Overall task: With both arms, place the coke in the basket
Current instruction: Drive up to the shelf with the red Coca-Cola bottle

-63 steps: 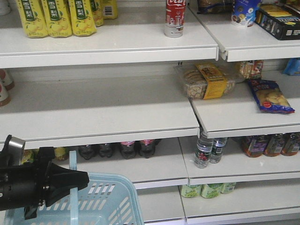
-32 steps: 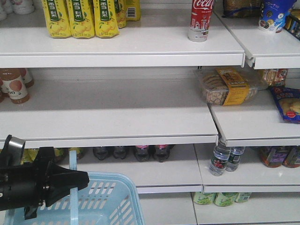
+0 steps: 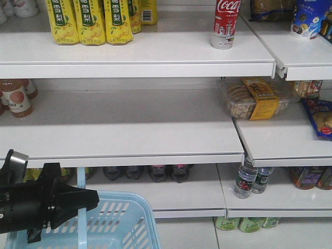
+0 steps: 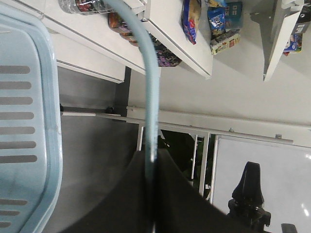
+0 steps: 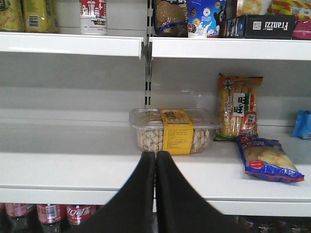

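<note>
Left gripper (image 3: 89, 199) clamps the handle (image 3: 81, 179) so I carry the basket (image 3: 124, 223) low at 7 o'clock as drop spot, while my right gripper (image 5: 155, 154), pinched closed and empty, stays free for the coke (image 3: 226, 23) on the top shelf (image 3: 135, 54) at 1 o'clock.

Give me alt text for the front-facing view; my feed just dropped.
The red coke bottle stands upright on the top shelf, right of yellow drink cartons. At lower left, the black left gripper grips the light-blue basket by its handle. A clear snack box sits on the middle shelf.
</note>
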`<state>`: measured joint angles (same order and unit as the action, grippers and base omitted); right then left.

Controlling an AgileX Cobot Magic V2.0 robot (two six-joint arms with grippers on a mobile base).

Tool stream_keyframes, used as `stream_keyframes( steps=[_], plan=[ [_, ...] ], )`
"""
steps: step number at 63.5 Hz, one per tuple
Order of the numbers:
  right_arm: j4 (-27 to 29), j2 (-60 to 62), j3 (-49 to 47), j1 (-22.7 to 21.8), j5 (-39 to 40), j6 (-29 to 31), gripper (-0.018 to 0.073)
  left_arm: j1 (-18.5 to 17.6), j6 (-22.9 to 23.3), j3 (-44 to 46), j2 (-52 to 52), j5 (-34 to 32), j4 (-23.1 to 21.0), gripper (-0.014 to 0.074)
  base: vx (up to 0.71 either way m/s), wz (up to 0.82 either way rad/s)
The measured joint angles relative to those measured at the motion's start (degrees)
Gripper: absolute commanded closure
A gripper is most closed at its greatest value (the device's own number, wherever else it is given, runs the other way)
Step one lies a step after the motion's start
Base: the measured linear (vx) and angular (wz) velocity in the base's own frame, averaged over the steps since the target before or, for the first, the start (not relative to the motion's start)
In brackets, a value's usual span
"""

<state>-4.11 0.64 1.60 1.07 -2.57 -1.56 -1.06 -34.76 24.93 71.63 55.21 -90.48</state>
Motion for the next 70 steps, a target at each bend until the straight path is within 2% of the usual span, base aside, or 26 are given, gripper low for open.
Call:
stream_keyframes(
  steps=[70],
  plan=[
    [0.0, 0.0, 0.0, 0.0, 0.0, 0.0, 0.0569, 0.0, 0.0, 0.0, 0.0, 0.0, 0.0, 0.0603, 0.05, 0.02]
  ],
)
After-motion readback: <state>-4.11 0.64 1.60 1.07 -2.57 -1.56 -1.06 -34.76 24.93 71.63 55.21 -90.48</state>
